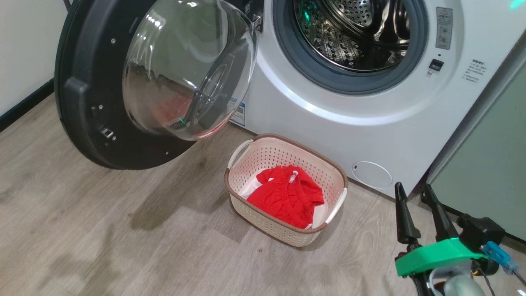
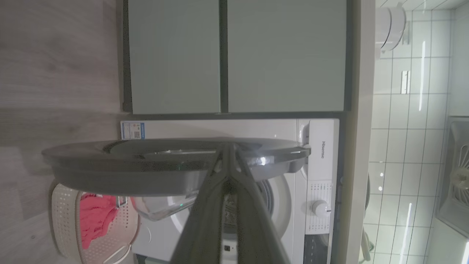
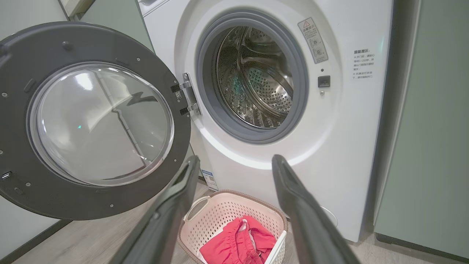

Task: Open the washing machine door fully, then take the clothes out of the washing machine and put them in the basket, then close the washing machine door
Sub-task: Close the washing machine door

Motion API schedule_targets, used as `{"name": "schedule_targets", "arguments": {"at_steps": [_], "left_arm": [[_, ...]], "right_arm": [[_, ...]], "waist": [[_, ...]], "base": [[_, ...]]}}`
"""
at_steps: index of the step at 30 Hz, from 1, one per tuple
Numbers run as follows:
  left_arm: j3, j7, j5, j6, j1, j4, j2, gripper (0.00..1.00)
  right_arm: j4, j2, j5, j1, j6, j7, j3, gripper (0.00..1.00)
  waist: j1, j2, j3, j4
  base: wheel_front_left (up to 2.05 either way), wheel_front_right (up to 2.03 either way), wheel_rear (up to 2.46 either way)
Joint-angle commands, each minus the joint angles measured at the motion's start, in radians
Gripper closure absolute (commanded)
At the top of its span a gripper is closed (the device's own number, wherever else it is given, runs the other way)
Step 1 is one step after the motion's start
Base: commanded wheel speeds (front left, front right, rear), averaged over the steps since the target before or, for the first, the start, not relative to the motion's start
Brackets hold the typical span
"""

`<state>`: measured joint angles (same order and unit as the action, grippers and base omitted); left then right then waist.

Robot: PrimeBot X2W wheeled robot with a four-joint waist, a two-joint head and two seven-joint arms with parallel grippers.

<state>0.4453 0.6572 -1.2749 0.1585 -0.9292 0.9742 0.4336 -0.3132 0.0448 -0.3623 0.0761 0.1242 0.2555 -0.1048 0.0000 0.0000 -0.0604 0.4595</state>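
Observation:
The washing machine door (image 1: 82, 102) stands swung wide to the left, its clear bowl window facing me. Bare steel shows inside the drum (image 1: 353, 37) of the white washing machine (image 1: 328, 135). On the floor in front sits the cream basket (image 1: 263, 156) with the red clothes (image 1: 287, 197) inside. My right gripper (image 1: 413, 187) hangs open and empty at the lower right, well right of the basket (image 3: 220, 216). In the left wrist view my left gripper (image 2: 229, 148) is shut, its tips against the outer face of the door (image 2: 121, 176), which is seen edge-on.
A pale green cabinet (image 1: 485, 164) stands right of the machine, close to my right arm. Wooden floor (image 1: 82, 226) spreads left of and before the basket. A pale wall with a dark skirting (image 1: 24, 53) lies behind the open door.

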Motion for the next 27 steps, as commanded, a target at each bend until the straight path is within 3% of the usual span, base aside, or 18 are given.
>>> {"name": "schedule_targets", "arguments": {"at_steps": [1,10,17,27], "left_arm": [[-0.016,0.027,0.011,-0.010,-0.055,-0.048,0.016,1.00],[-0.114,0.086,0.039,-0.015,-0.117,-0.048,-0.105,1.00],[-0.148,0.087,0.049,-0.038,-0.122,-0.019,-0.166,1.00],[-0.193,0.074,0.051,-0.125,-0.076,0.054,-0.304,1.00]], "right_arm": [[0.034,0.005,-0.004,0.019,0.007,0.006,-0.019,0.00],[0.043,0.005,-0.019,0.007,0.007,0.006,-0.001,0.00],[0.044,0.005,-0.025,0.003,0.007,0.006,0.006,0.00],[0.040,0.005,-0.010,-0.007,0.007,0.006,0.016,0.00]], "waist": [[0.0000,0.0000,-0.002,-0.002],[0.0000,0.0000,-0.023,-0.030],[0.0000,0.0000,-0.019,-0.095],[0.0000,0.0000,-0.015,-0.165]], "base": [[0.00,0.00,0.00],[0.00,0.00,0.00],[0.00,0.00,0.00],[0.00,0.00,0.00]]}}
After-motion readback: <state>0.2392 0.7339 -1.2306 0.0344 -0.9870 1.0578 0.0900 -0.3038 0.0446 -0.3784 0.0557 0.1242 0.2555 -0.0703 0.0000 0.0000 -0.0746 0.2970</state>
